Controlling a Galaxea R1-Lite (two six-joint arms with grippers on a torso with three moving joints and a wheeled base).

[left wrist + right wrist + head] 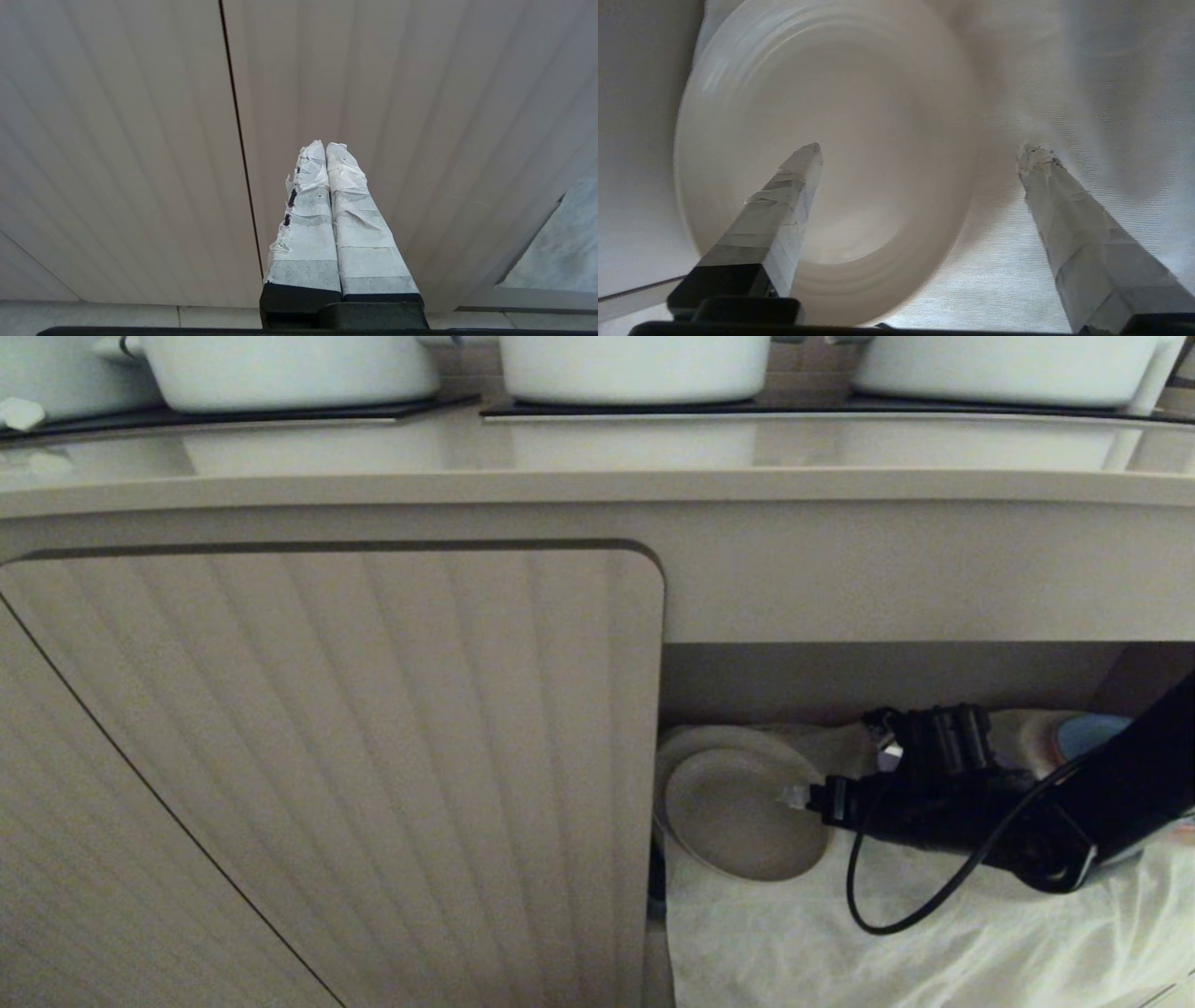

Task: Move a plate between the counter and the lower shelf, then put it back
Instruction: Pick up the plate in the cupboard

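My right claw (pixel 792 795) stands wide open and empty, one finger over the round matte cream plate (pixel 738 814), which lies on the lower shelf's crinkled white cloth (pixel 934 943). The plate sits just to that claw's left, far nearer it than my left claw (pixel 327 154), which is closed and empty by the ribbed beige cabinet door (pixel 355 747).

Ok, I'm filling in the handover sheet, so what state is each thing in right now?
plate: lying flat on the white cloth in the lower shelf, not gripped
right gripper: open, fingers spread over the plate's rim
left gripper: shut, empty, parked facing the cabinet door
cabinet door: closed
white pots: standing on the counter
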